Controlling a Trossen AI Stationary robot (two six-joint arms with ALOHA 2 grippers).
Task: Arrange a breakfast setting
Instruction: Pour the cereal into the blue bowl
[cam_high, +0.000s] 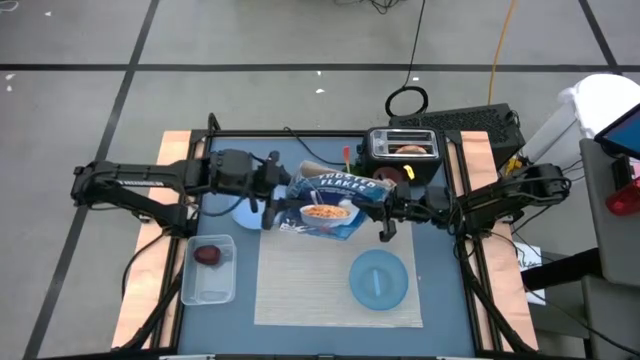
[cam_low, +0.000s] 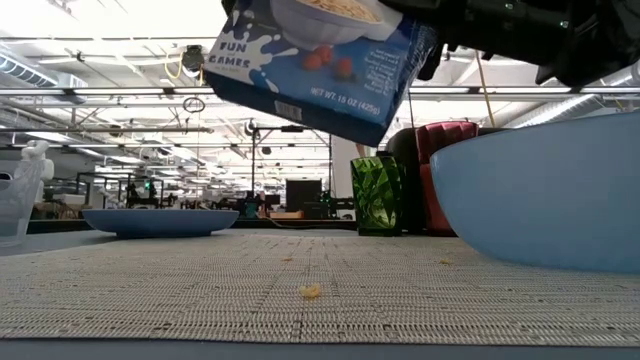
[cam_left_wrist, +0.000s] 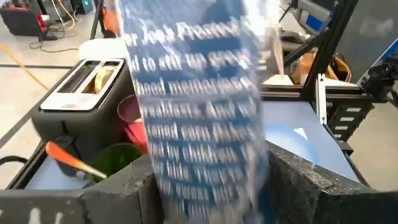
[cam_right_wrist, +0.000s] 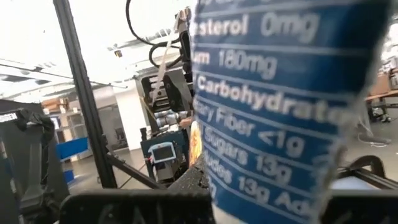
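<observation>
A blue cereal box (cam_high: 325, 205) hangs tilted above the far edge of the beige placemat (cam_high: 335, 295), between both grippers. My left gripper (cam_high: 272, 205) is part open around its left end and my right gripper (cam_high: 385, 215) is shut on its right end. The light-blue bowl (cam_high: 378, 278) stands on the placemat's right part. The light-blue plate (cam_high: 243, 214) lies on the table to the left of the placemat, partly under my left gripper. The dark-red fruit (cam_high: 207, 255) lies in the clear tub (cam_high: 210, 285). The bagel (cam_high: 410, 150) sticks in the black toaster (cam_high: 402, 145). The orange spoon handle (cam_high: 347, 158) shows left of the toaster. My left gripper has the box's printed narrow side (cam_left_wrist: 205, 155) between its two fingers (cam_left_wrist: 124, 193), coming level from the table's left. The box is lifted clear of the table. My right gripper pinches the box's nutrition-panel side (cam_right_wrist: 267, 162) between its two fingers (cam_right_wrist: 137, 205), coming level from the table's right. The box hangs tilted, clear of the placemat.
A green glass (cam_low: 375, 195) and a red cup (cam_low: 440, 180) stand in front of the toaster at the back. A small cereal crumb (cam_low: 311, 291) lies on the placemat. The placemat's near left part is bare.
</observation>
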